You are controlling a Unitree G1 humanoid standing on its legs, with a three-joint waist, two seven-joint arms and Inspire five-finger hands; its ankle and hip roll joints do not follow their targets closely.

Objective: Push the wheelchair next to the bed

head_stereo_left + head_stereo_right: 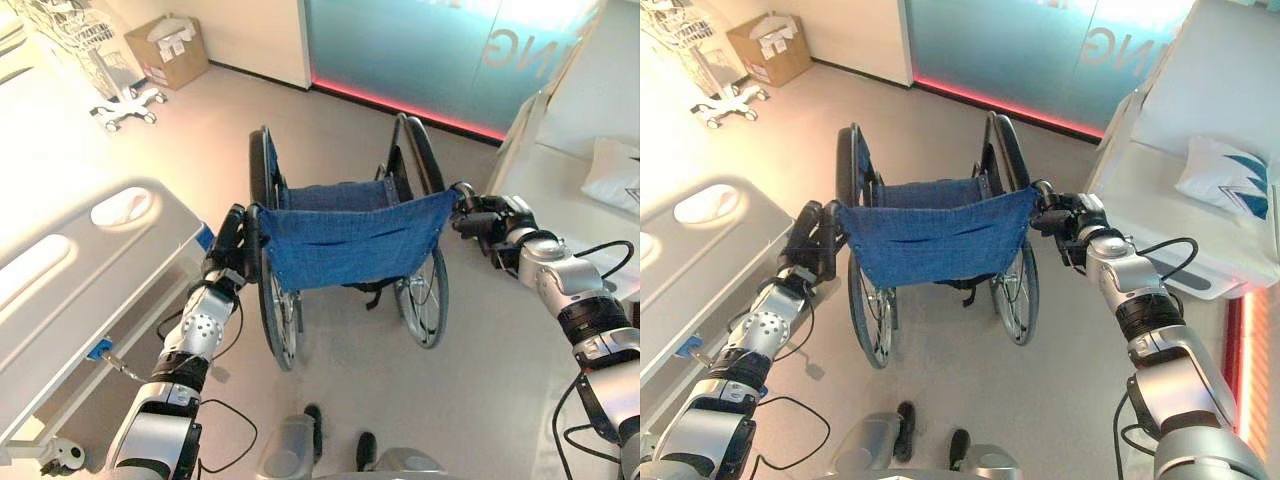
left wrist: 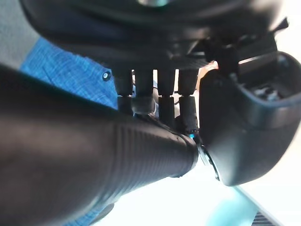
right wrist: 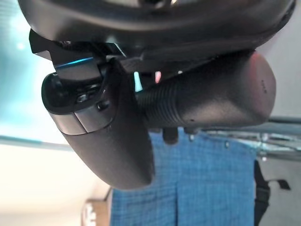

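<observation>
The wheelchair (image 1: 345, 240), with a blue cloth back and black wheels, stands on the floor straight ahead of me, its back toward me. My left hand (image 1: 228, 245) is shut on the wheelchair's left push handle (image 2: 117, 160); its fingers (image 2: 155, 94) curl over the ribbed black grip. My right hand (image 1: 490, 222) is shut on the right push handle (image 3: 207, 101), the thumb (image 3: 113, 136) wrapped across it. A bed (image 1: 90, 270) with a grey footboard lies at my left, close to the wheelchair's left wheel.
A second bed (image 1: 1180, 170) with a white pillow (image 1: 1230, 175) stands at the right. A cardboard box (image 1: 168, 50) and a wheeled stand (image 1: 125, 100) sit at the far left. A teal glass wall (image 1: 430, 50) with a red strip closes the back.
</observation>
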